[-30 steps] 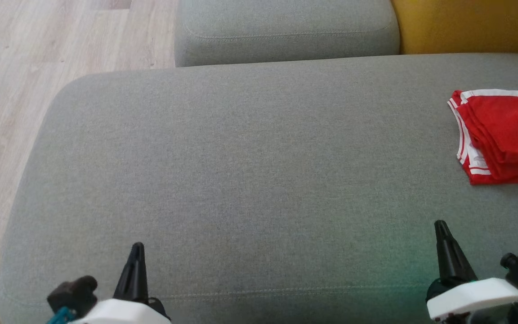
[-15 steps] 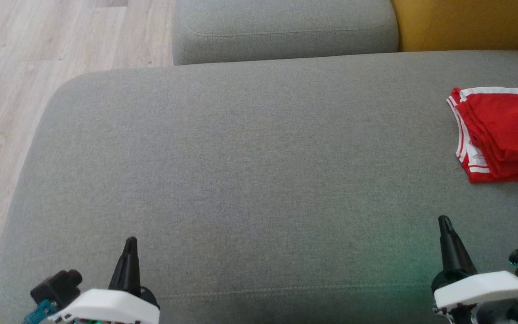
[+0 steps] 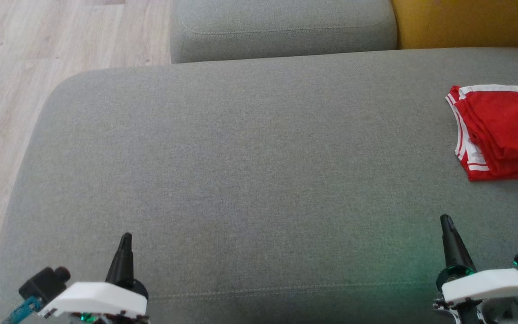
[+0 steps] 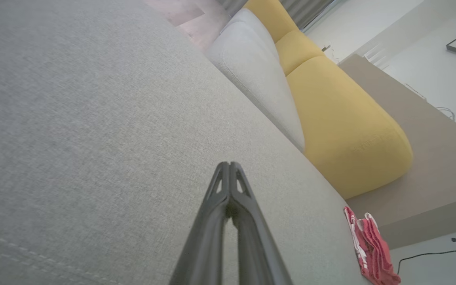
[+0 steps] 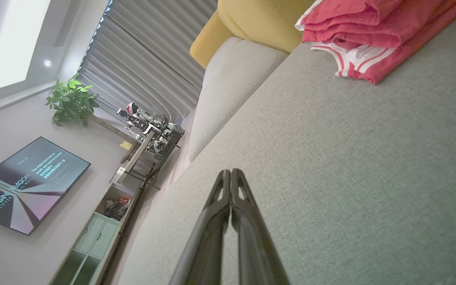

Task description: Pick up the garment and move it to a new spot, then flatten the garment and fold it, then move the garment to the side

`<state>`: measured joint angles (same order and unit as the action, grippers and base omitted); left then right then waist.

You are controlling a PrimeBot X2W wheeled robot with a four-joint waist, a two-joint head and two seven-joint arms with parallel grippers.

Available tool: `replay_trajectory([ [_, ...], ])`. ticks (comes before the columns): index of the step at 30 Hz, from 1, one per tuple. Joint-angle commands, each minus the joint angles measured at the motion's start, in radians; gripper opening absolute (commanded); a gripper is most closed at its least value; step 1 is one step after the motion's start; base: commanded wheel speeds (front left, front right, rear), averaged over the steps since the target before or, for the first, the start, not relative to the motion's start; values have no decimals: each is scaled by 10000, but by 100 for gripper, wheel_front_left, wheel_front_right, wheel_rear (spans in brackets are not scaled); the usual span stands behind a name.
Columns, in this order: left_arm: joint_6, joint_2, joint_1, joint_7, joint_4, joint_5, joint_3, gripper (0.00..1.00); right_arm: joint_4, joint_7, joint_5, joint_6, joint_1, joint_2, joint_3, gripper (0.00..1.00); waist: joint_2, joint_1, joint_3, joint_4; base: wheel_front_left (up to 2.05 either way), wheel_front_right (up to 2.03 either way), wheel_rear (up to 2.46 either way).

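The garment [image 3: 502, 130] is red with white stripes and lies folded in a neat stack at the right end of the grey sofa seat [image 3: 250, 180]. It also shows small at the lower right in the left wrist view, garment [image 4: 372, 247], and at the top right in the right wrist view, garment [image 5: 370, 35]. My left gripper [image 3: 125, 237] is at the lower left over the seat's front edge, shut and holding nothing. My right gripper [image 3: 446, 219] stands at the lower right, shut and empty, well short of the garment.
A second grey cushion [image 3: 281, 27] and a yellow cushion [image 3: 461, 22] border the seat at the back. Wooden floor [image 3: 25, 67] lies to the left. The right wrist view shows a wall screen [image 5: 26, 184], a plant [image 5: 71, 103] and a low cabinet [image 5: 93, 241].
Both grippers have edged slightly forward over the seat, the left one also drifting left. The head camera shifted a little. The garment has stayed where it lies.
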<state>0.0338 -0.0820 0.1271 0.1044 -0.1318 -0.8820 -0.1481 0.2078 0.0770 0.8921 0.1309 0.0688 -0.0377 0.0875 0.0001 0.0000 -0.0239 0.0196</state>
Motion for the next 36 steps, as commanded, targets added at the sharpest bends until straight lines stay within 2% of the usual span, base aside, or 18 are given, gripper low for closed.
replay_trajectory([
  [1, -150, -116, -695, -105, 238, -429, 333, 0, -255, -109, 421, 0, -668, -168, -76, 0, -1, 0, 10, -7, 0, 0, 0],
  [36, -1055, -89, -1681, -1099, -583, -4839, 1393, 0, 127, -1126, 4574, -1, -1335, -206, 44, 0, -1, 0, 164, -121, 0, 0, 0],
])
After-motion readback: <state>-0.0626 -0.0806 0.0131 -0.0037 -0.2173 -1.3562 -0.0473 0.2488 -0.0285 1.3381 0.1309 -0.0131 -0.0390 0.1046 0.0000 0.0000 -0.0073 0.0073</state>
